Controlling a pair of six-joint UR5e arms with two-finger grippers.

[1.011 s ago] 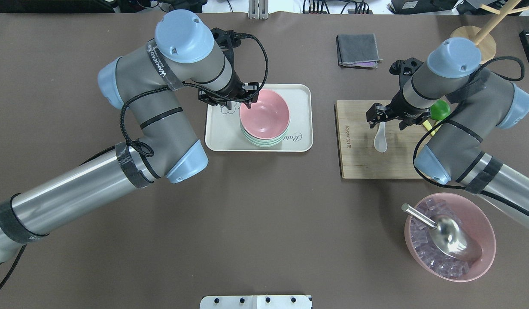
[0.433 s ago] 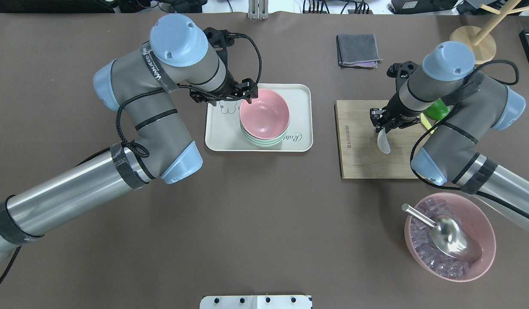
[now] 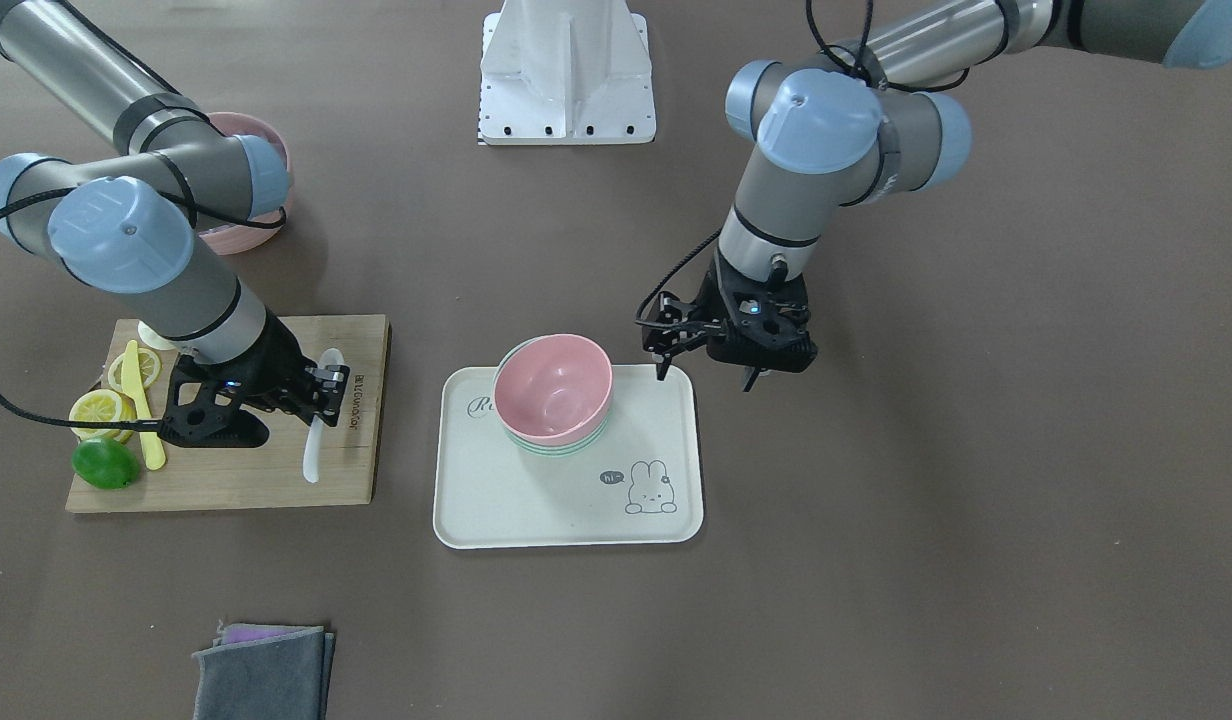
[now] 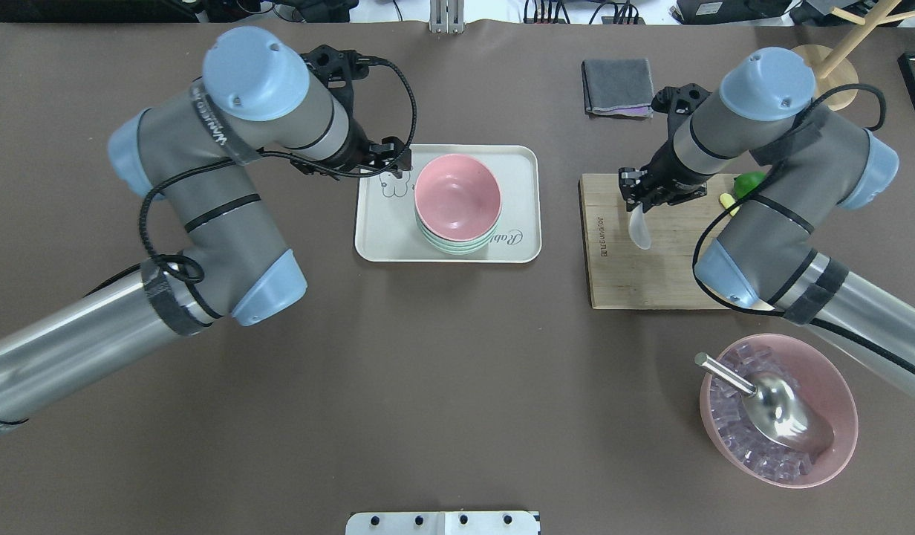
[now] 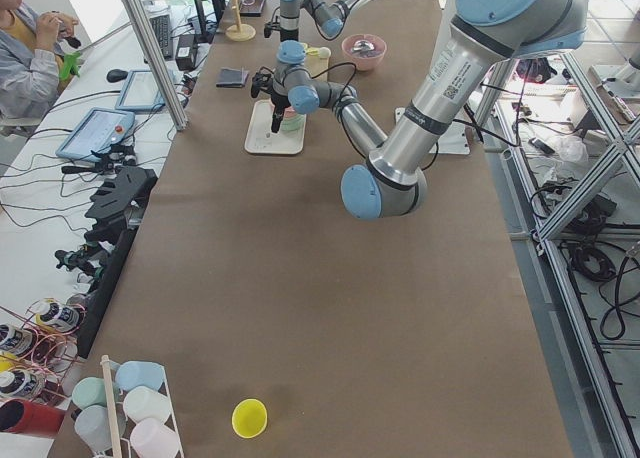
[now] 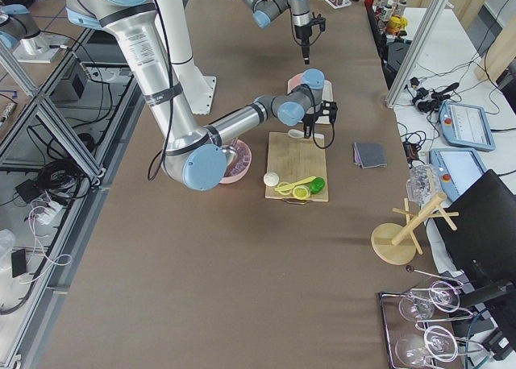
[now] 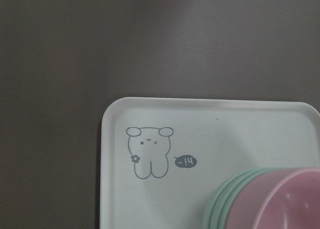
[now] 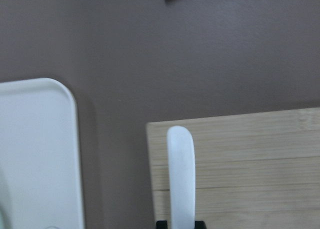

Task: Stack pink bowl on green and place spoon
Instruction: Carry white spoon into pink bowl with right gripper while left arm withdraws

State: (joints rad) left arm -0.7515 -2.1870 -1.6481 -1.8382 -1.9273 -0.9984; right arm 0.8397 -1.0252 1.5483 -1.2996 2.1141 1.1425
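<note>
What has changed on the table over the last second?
The right gripper closed on the spoon and carried it across the cutting board toward the tray. The left gripper, open, drew back from the pink bowl toward the robot's left. Pink bowl stayed nested on the green bowls; tray and board unmoved.

our left arm (image 4: pixel 227 223) reaches in from the side, bends sharply at the elbow and turns its wrist to point straight down, so that our left gripper (image 3: pixel 704 378) hangs with its two fingers spread apart and nothing between them. our right arm (image 4: pixel 792 193) folds in much the same way on the other side, with the wrist angled downward. our right gripper (image 4: pixel 636 195) is clamped on the middle of the white spoon (image 3: pixel 314 448), whose two ends stick out past the fingertips.
</note>
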